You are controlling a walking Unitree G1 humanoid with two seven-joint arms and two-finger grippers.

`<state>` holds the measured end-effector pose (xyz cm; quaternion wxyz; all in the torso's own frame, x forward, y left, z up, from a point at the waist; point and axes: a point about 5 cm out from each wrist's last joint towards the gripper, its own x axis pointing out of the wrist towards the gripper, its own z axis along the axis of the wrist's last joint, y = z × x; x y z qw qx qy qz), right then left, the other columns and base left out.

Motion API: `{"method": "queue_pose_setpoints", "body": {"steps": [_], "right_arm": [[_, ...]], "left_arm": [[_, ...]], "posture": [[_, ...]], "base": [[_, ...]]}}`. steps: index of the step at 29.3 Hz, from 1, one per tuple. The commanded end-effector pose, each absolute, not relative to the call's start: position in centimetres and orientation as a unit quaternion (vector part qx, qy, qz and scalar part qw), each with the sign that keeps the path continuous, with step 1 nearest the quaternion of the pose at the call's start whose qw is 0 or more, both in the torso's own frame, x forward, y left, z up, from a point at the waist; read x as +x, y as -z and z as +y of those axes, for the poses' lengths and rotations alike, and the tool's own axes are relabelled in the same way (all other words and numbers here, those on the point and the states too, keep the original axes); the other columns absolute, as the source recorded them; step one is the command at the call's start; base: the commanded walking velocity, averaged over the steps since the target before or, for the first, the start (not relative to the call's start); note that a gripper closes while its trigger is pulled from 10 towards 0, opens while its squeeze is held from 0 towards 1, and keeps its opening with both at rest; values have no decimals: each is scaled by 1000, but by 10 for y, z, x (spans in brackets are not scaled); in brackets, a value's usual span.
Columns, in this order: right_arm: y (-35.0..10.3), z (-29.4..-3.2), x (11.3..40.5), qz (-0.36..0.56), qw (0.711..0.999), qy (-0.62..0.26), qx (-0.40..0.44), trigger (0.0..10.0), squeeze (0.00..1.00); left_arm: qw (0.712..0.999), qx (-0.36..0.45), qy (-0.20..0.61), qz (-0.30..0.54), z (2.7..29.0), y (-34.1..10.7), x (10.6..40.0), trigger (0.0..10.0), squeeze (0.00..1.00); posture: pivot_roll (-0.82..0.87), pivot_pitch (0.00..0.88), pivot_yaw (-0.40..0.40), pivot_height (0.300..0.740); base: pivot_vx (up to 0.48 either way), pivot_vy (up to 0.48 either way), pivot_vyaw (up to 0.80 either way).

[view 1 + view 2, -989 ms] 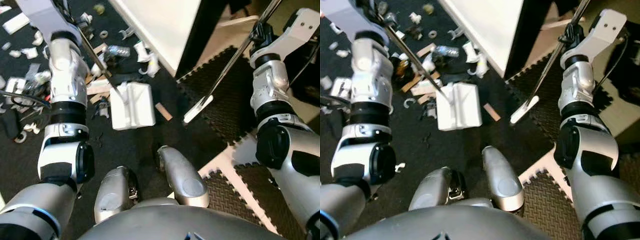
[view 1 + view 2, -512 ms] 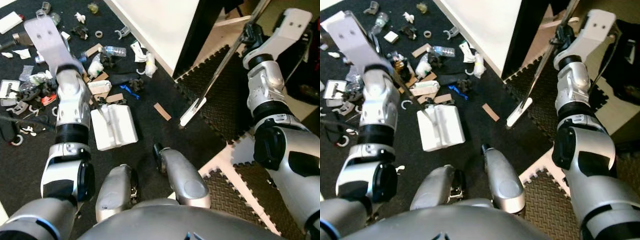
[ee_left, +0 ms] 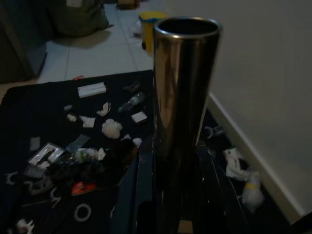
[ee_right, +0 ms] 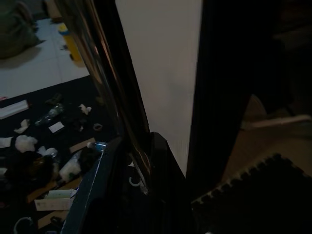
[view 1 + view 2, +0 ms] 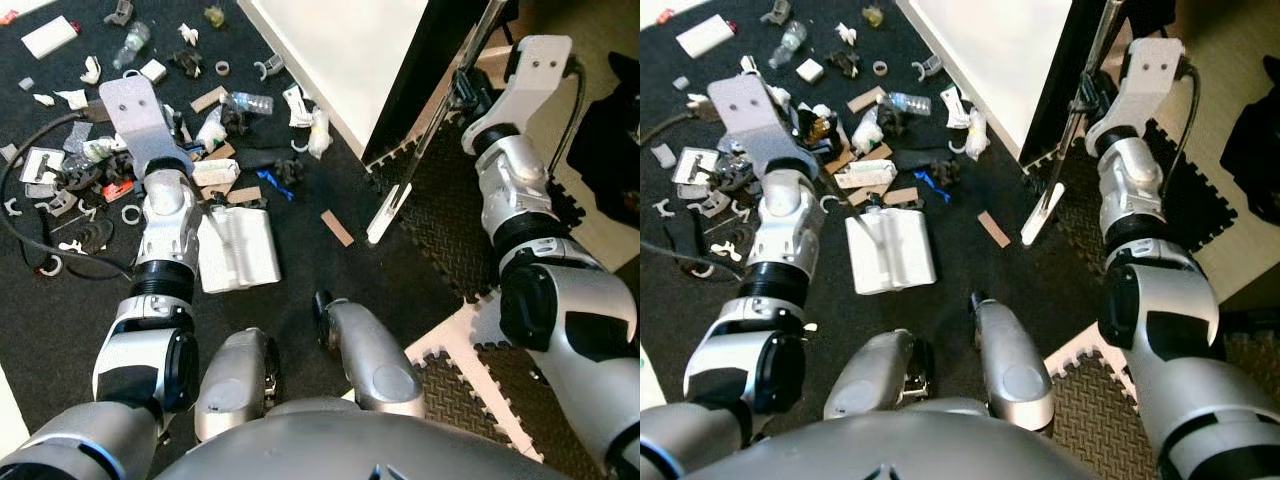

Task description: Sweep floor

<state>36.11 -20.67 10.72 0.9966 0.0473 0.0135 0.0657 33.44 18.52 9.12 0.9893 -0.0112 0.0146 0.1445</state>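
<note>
A: The pole (image 3: 183,122) gleams like polished metal, smooth and glossy!
B: And the carpet (image 5: 280,300) at six o'clock looks matt and dark, while the mats (image 5: 450,230) at three o'clock look like rough, studded foam.
A: That white dustpan (image 5: 238,250) looks like ribbed plastic; the arms (image 5: 165,215) a satin silver.

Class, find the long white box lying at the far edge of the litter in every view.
Left eye: white box, upper left corner, on the dark mat.
Right eye: upper left again.
Left wrist: by the mat's far edge.
Right wrist: by the mat's far edge, near pale tiles.
Shared landmark: white wall.
</note>
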Motion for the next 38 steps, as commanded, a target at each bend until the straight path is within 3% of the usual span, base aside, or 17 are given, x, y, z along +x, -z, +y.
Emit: {"method": "queue_pose_setpoints", "body": {"steps": [1, 7, 12, 21, 29, 38], "right_arm": [[-106, -204, 359, 8, 996, -79, 30, 10000, 0], [-103, -194, 359, 14, 995, -95, 20, 10000, 0], [-105, -192, 360, 12, 995, -95, 21, 10000, 0], [-102, -194, 358, 9, 996, -86, 20, 10000, 0], [-101, -183, 359, 10, 995, -100, 18, 10000, 0], [-97, -176, 357, 12, 995, -103, -1, 10000, 0]], "left_arm": [[991, -7, -137, -5, 179, -97, 339, 10000, 0], [989, 17, -144, 30, 184, -85, 342, 10000, 0], [987, -17, -141, 79, 190, -74, 345, 10000, 0], [995, -38, -83, 47, 161, -96, 364, 10000, 0], [997, -16, -45, 68, 141, -83, 358, 10000, 0], [994, -62, 10, 95, 117, -78, 358, 10000, 0]], "posture": [[-23, 88, -12, 740], [-22, 96, -16, 740], [-28, 96, -15, 740], [-37, 104, 2, 740], [-30, 108, 4, 740], [-47, 110, 18, 740]], "base": [[0, 0, 0], [0, 0, 0], [0, 0, 0], [0, 0, 0], [0, 0, 0], [0, 0, 0]]}}
